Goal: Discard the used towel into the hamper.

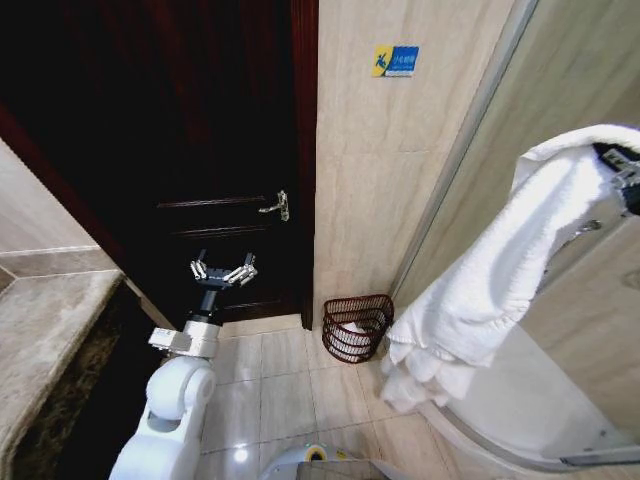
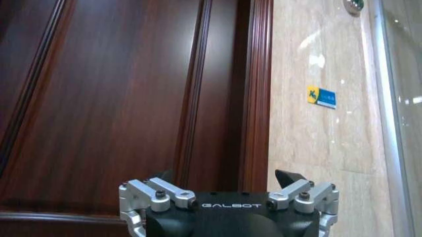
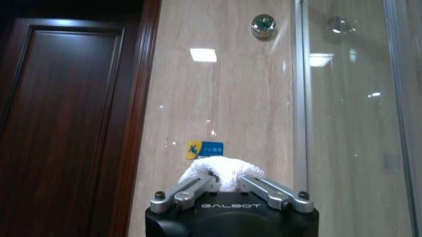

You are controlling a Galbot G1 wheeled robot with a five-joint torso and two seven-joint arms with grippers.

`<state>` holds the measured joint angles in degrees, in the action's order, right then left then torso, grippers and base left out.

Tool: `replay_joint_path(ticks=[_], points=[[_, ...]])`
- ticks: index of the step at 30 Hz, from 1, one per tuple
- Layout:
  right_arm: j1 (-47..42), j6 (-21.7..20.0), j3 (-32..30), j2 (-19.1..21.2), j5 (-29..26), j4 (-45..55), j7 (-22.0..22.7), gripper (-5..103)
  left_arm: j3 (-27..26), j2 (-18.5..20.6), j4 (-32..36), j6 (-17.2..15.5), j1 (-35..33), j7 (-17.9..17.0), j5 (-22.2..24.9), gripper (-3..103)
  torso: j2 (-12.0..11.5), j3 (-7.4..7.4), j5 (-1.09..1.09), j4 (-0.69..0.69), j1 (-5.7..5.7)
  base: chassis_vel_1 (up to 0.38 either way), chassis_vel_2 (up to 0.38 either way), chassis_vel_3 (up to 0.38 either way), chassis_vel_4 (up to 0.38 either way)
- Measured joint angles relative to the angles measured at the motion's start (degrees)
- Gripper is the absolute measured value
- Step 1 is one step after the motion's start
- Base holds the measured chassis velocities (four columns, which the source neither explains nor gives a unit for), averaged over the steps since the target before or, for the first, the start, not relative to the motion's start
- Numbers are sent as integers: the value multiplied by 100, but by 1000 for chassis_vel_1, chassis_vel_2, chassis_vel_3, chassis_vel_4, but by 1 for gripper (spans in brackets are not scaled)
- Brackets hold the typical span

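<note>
High on your right, the right gripper [image 3: 228, 183] pinches a white towel [image 1: 480, 280] by one bunched end, soft, light and limp, hanging above and right of the hamper [image 1: 357, 327] on the floor. Your left gripper [image 1: 223, 273] hovers spread by the door [image 1: 180, 150].

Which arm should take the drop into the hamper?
Right. The right gripper is shut on the towel, hanging near the hamper. The left gripper is open and empty by the door.

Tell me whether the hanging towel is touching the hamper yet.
Apart. In the head view the towel, held up by the right gripper, hangs with its lower end right of the hamper.
</note>
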<state>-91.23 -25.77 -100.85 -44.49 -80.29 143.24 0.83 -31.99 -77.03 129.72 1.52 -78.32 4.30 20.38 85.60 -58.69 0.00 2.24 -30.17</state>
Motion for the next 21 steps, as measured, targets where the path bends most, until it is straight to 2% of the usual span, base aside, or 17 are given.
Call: replay_joint_path(ticks=[11,14,21], points=[[-60,-106,49,-262,22,-1,4,2,-4,7,5,-81,-2,38,-1,100,0,0,0,0,-1,-8,40,44,-8],[-121,-106,64,-396,32,-1,-73,2,8,23,-37,122,2,34,-18,100,0,0,0,2,0,20,60,53,27],[-96,-124,140,-382,-10,0,2,2,22,29,-58,232,4,-28,32,100,0,0,0,-1,0,4,8,6,6]])
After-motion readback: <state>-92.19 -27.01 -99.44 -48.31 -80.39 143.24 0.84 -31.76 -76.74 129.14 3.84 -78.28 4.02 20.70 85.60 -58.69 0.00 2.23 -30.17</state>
